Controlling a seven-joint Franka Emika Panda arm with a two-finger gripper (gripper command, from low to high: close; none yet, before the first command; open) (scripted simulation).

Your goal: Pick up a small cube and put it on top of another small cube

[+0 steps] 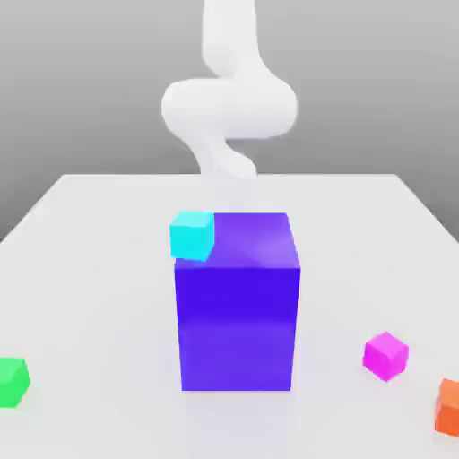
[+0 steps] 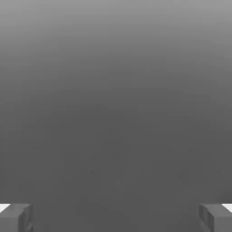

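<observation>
The small plain magenta-pink cube [image 1: 385,356] sits on the pale, smooth tabletop [image 1: 108,296] toward the exterior view's right, near the small orange cube [image 1: 449,410] and apart from the large blue-purple block [image 1: 237,314]. A small cyan cube [image 1: 192,236] is noted at the block's upper corner on the exterior view's left, and a small green cube [image 1: 12,382] at that view's left edge. The gripper [image 2: 116,218] is spread wide, grasping nothing.

The small magenta-pink cube [image 1: 385,356], plain and solid-coloured, rests on the pale table surface toward the exterior view's right, turned so that one of its vertical edges faces the camera, well apart from the big blue-purple block [image 1: 238,314].
</observation>
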